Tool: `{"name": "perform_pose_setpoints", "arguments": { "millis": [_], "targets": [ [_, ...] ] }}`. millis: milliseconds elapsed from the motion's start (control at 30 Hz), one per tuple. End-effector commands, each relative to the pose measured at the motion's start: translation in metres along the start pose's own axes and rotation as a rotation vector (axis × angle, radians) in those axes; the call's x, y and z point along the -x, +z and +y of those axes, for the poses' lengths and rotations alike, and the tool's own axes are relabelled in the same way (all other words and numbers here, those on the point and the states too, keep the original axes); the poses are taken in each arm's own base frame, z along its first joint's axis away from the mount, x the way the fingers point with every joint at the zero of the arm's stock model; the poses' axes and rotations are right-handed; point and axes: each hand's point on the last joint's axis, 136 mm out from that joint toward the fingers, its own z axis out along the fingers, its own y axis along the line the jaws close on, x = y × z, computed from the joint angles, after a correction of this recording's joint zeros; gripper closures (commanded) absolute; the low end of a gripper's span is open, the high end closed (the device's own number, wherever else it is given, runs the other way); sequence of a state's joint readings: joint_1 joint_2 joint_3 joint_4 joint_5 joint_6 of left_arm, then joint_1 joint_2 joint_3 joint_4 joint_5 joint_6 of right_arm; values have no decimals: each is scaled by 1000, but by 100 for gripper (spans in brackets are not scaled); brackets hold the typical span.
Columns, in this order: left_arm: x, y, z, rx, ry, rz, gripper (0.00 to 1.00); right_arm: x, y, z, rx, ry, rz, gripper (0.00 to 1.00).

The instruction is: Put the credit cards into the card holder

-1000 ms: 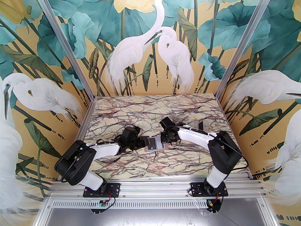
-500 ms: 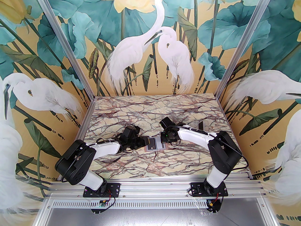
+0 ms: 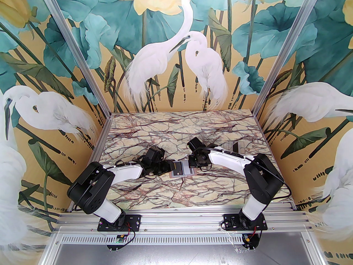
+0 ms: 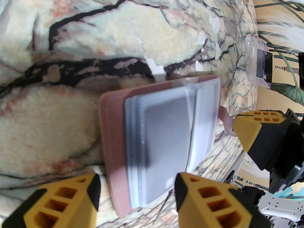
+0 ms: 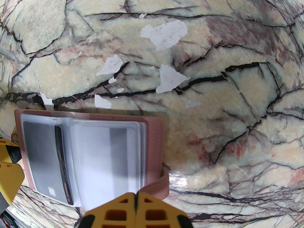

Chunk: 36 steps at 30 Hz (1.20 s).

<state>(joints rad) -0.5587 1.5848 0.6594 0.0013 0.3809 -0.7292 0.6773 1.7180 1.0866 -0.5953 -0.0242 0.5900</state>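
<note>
Overhead view: illumination is bright, even and diffuse, coming from above; the arms [image 3: 126, 172] cast only soft, short shadows on the table [image 3: 176, 192]. Focus is sharp throughout, and wide-angle distortion splays the metal posts [image 3: 77, 51] outward toward the edges. Left wrist view: the card holder [image 4: 111, 136] is soft and out of focus, its clear sleeves [image 4: 206, 108] washed pale; the table bends strongly at the right edge. Right wrist view: table veins are crisp at centre and smeared at the corners; glare whitens the sleeves.
</note>
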Motion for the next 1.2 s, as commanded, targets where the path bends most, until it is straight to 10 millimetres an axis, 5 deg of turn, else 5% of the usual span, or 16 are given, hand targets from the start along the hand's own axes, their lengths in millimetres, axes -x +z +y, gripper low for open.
{"name": "perform_pose_setpoints", "arguments": {
  "millis": [0, 700, 1167],
  "targets": [
    [-3, 8, -8, -25, 30, 24, 42, -5, 5, -3, 1, 7, 13, 100],
    [0, -1, -35, -99, 78, 4, 43, -7, 7, -4, 2, 12, 15, 100],
    [9, -17, -77, -181, 126, -9, 43, -6, 1, -3, 18, 14, 2, 100]
  ]
}}
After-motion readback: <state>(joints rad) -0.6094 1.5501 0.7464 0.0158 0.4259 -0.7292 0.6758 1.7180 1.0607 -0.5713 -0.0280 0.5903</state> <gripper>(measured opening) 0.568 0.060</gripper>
